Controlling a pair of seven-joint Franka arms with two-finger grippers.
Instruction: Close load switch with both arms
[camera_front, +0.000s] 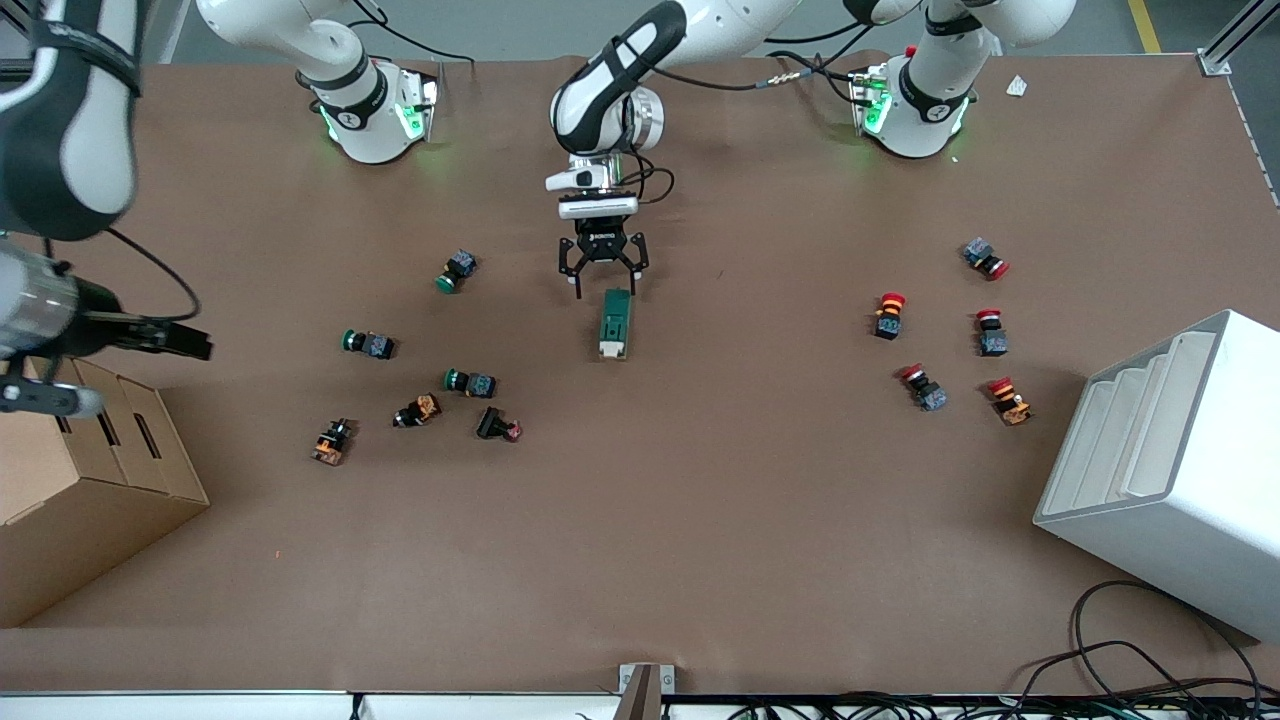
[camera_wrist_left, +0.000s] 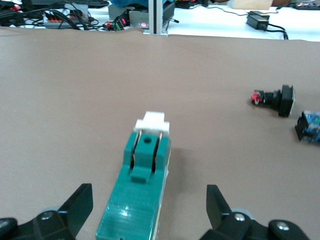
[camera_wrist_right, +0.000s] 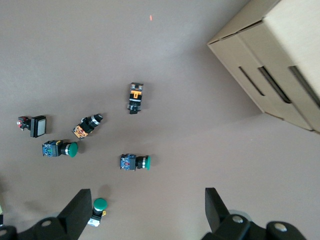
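Load switch (camera_front: 614, 323) lies on the surface (camera_front: 700, 500), at 6 o'clock from the wide-open left gripper (camera_front: 603, 283); right gripper (camera_wrist_right: 145, 210) hovers wide open.

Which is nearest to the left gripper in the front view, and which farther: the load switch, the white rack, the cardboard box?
From the left gripper, open over the table's middle:
1. load switch, on the table just under its fingers.
2. cardboard box, at the right arm's end.
3. white rack, at the left arm's end.

Glossy green plastic load switch (camera_wrist_left: 137, 200) lies on matt brown paper-like table covering (camera_front: 700, 520) near left gripper.
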